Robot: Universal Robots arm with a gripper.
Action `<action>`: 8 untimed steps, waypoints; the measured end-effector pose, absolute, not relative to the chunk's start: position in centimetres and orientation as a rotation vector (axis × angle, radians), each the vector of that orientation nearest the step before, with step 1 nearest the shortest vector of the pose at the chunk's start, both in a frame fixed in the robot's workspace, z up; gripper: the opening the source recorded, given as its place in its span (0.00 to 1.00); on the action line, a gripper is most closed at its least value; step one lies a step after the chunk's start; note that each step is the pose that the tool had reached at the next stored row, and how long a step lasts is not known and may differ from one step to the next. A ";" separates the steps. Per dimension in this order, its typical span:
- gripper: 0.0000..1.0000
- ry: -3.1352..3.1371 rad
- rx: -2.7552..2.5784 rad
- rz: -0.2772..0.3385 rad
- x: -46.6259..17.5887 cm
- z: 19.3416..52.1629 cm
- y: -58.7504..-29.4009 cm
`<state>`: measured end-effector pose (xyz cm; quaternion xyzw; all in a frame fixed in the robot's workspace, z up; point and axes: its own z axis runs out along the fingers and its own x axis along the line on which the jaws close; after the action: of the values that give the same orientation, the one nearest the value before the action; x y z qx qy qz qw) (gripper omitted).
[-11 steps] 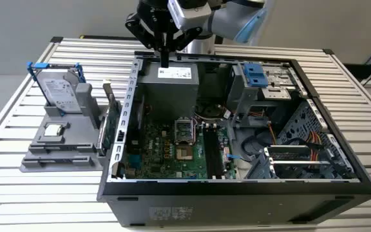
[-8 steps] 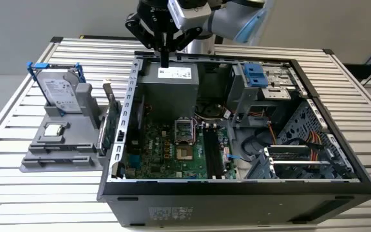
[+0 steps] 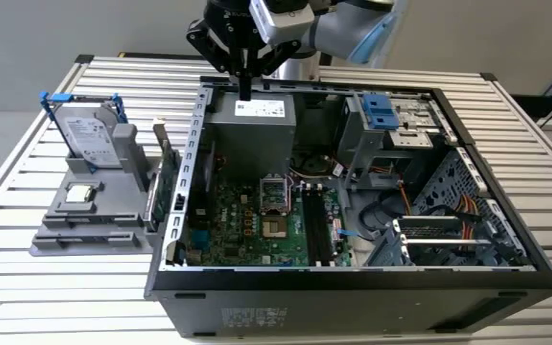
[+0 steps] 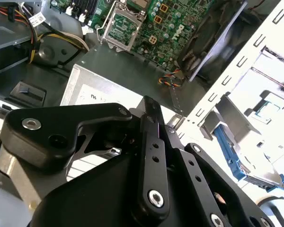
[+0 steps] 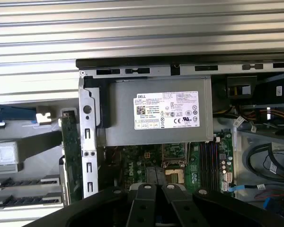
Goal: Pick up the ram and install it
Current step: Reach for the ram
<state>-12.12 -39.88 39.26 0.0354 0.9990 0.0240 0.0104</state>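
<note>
Gripper (image 3: 245, 90) is seen with its fingers pressed together and nothing visibly clamped. It hangs just above the grey power supply (image 3: 247, 122) at the far edge of the open computer case (image 3: 353, 277).

Ram cannot be picked out for sure. The black memory slots (image 3: 318, 226) on the green motherboard (image 3: 242, 223) lie well below the gripper, off toward the exterior view's right. Whether a dark stick is seated in one cannot be told. Its colour and chips are too small to be judged.

Below the gripper toward the exterior view's left, just outside the case wall, a green expansion card (image 3: 169, 194) with a metal bracket is stood on edge against a grey fixture (image 3: 84, 233). A silver hard drive (image 3: 92, 140) in a blue-clipped frame is held upright on that fixture, further from the gripper.

The power supply's body is placed between gripper and slots. Orange and yellow cables (image 3: 448, 215) are bundled beyond the slots. Everything is carried on a slatted bench (image 3: 26, 287).
</note>
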 end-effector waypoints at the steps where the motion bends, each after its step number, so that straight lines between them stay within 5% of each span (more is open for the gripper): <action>1: 0.00 3.118 0.110 0.075 -12.1 39.3 -39.9; 8: 0.00 3.118 0.110 0.075 -13.1 39.3 -39.9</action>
<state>-13.11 -39.88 39.26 0.0353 0.9990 0.0240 0.0104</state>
